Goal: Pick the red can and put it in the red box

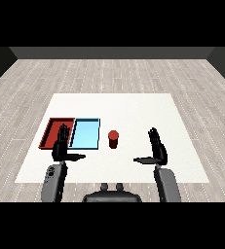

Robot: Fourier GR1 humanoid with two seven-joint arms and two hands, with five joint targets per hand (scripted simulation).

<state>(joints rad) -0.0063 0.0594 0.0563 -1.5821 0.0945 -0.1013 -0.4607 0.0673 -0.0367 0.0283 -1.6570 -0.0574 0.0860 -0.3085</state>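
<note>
Grey plank flooring surrounds the white desk [133, 104]. On it the red can [113, 139] stands upright, long axis vertical, just right of the light blue tray [84, 133], which adjoins the red tray [53, 127]. Left hand [61, 146] and right hand [157, 147] hover with fingers straight, thumbs spread, holding nothing.

A flat white rectangular surface [133, 109] stands on a floor of pale grey wooden planks [109, 73]. Three things lie on the surface, two in its left part and one near its middle. A shallow red rectangular tray [52, 127] is farthest left. A shallow light blue rectangular tray [86, 133] lies just beside it on the right. A small red cylindrical can [113, 139] stands upright, near the blue tray's right side and apart from it.
</note>
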